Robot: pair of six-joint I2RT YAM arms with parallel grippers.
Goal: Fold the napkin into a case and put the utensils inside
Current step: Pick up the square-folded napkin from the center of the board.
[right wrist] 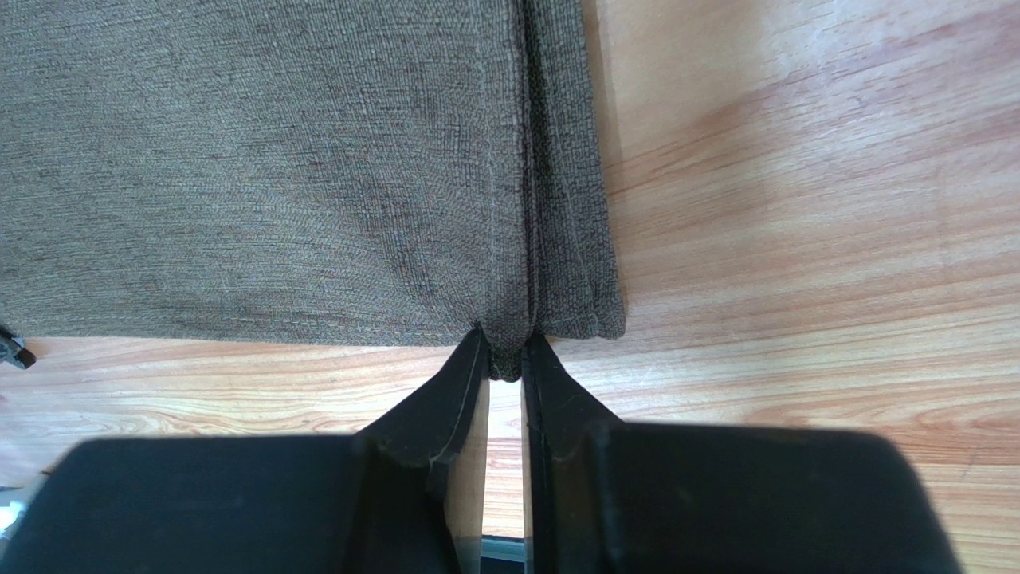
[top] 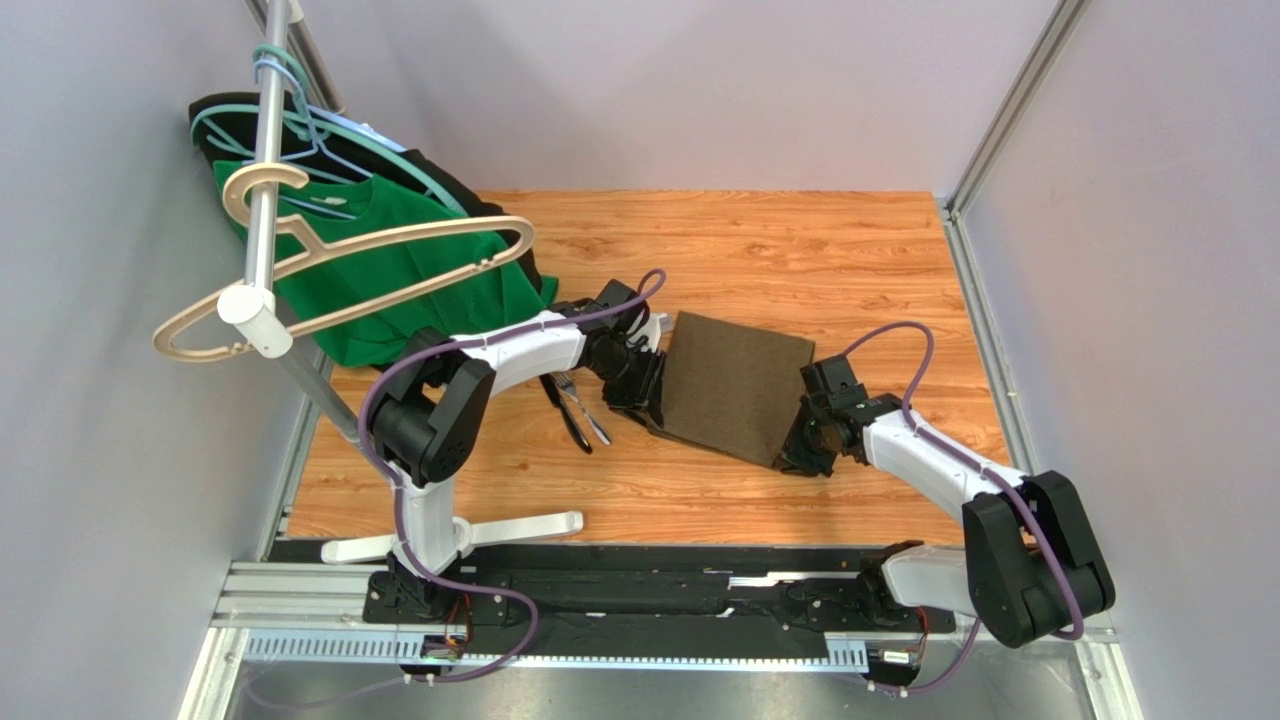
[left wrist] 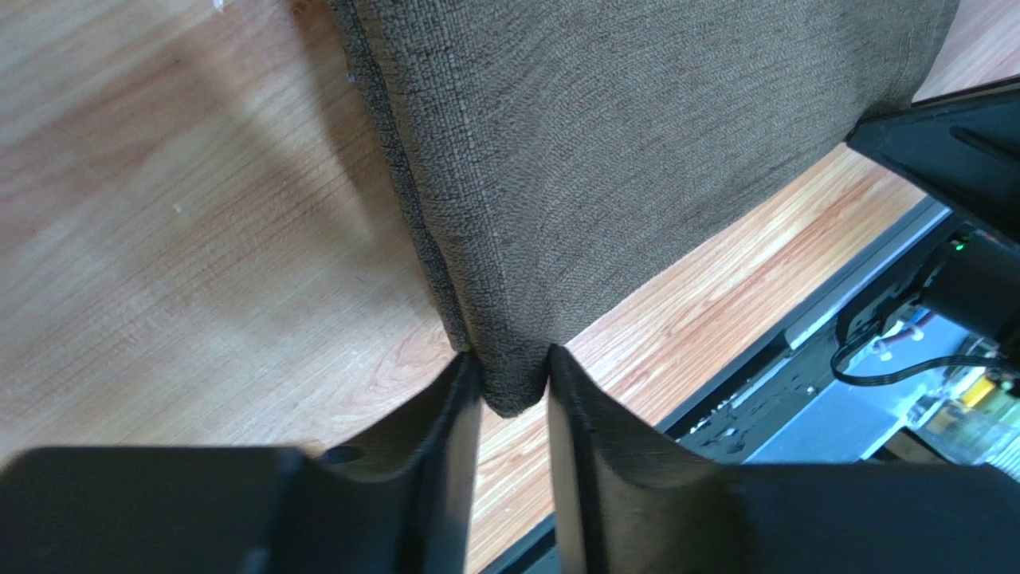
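Our left gripper [left wrist: 515, 389] and right gripper [right wrist: 505, 359] each pinch a corner of the napkin [top: 736, 387], whose cloth spreads ahead of both jaws, and we judge either shallow bite could slip when lifted, leaving the fold skewed.

Looks like a robotics lab cell: walled in by plain grey panels [top: 721, 90] on aluminium framing [top: 1010, 105], with two robot arms [top: 511, 353] bolted to a metal rail [top: 601, 648].
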